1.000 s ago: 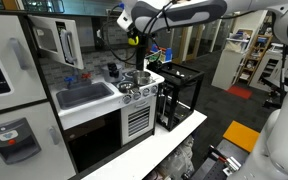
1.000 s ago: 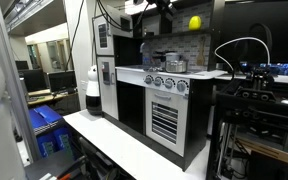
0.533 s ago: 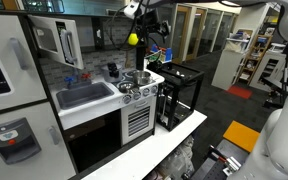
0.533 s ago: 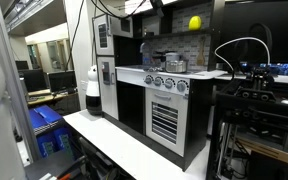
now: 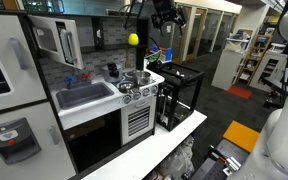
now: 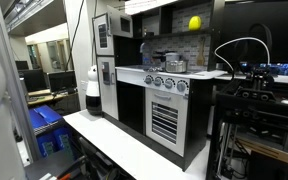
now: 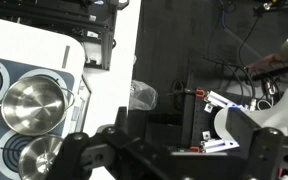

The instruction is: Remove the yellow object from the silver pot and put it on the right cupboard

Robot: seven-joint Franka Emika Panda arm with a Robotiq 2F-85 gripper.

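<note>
The yellow ball (image 6: 194, 21) sits in the dark upper cupboard (image 6: 172, 18), well apart from the silver pot (image 5: 137, 76) on the stove (image 5: 147, 90) below. The task looks essentially done, and only drawing the tool clear seems left. In the wrist view the tool (image 7: 174, 150) has its 2 fingers (image 7: 79, 152) spread wide, gripping nothing and touching nothing; it hangs high, away from the ball.
</note>
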